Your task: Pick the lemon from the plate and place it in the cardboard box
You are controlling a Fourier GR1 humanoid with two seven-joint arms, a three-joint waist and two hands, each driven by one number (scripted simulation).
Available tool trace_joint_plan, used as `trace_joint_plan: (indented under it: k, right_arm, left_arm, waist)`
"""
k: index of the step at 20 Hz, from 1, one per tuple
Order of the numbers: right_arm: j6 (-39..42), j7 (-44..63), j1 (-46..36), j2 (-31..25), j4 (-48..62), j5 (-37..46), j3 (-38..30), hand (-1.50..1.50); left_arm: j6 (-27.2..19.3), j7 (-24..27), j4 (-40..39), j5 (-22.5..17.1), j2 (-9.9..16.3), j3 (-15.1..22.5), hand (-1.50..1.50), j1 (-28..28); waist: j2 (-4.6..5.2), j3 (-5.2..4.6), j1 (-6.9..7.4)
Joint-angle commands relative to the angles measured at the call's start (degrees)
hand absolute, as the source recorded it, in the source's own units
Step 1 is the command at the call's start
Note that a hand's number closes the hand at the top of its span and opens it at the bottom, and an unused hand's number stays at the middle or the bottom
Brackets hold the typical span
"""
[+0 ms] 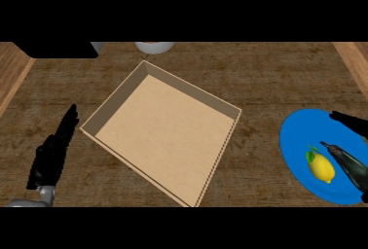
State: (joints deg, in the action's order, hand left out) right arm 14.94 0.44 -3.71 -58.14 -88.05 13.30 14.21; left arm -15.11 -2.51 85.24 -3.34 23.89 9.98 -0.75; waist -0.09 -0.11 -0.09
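Observation:
A yellow lemon (322,168) with a green leaf lies on a blue plate (298,136) at the right edge of the counter. My right hand (351,163) hovers over the plate with straight fingers, a dark eggplant just right of the lemon and one fingertip reaching across the plate's upper rim; nothing is held. The shallow cardboard box (164,130) sits open and tilted diamond-wise in the middle, with nothing inside. My left hand (52,153) rests left of the box, fingers straight and pointing away from me.
A white round object (154,46) and a black block (57,49) stand at the far edge behind the box. Lighter wooden strips (14,73) border the dark counter on the left and right.

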Motion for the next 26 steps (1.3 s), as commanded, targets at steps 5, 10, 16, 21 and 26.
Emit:
trace_joint_plan:
  k: [5, 10, 16, 21, 26]
  right_arm:
    - [-1.5, 8.5, 7.0, 5.7, -6.4, 8.8, 0.2, -1.5]
    - [2.6, 8.0, 1.5, 10.4, 1.0, 13.6, -1.6, -1.5]
    - [4.8, 8.1, 3.1, 15.1, -0.3, 18.7, -4.4, -1.5]
    - [5.6, 5.7, 2.6, 17.6, 1.7, 21.8, -5.7, -1.5]
    - [5.1, 2.4, 1.8, 20.1, 5.6, 26.2, -8.1, -1.5]
  left_arm:
    - [-0.2, -0.4, -1.2, 3.0, -3.0, -1.4, 0.0, -0.5]
    - [0.2, 0.0, 1.8, 5.5, -4.9, -1.4, 0.0, 2.4]
    - [5.3, -2.6, 0.5, 5.4, -4.6, -5.3, 0.0, -0.8]
    - [6.9, -0.5, 0.4, 5.5, -4.8, -8.0, 0.0, 0.3]
    - [5.7, -3.6, 4.2, 9.5, -8.1, -6.1, 0.0, 1.3]
  waist:
    - [0.01, 0.09, -0.46]
    - [0.08, 0.12, 0.26]
    - [0.06, 0.11, 0.05]
    - [0.09, 0.11, 0.16]
    - [0.08, 0.12, 0.19]
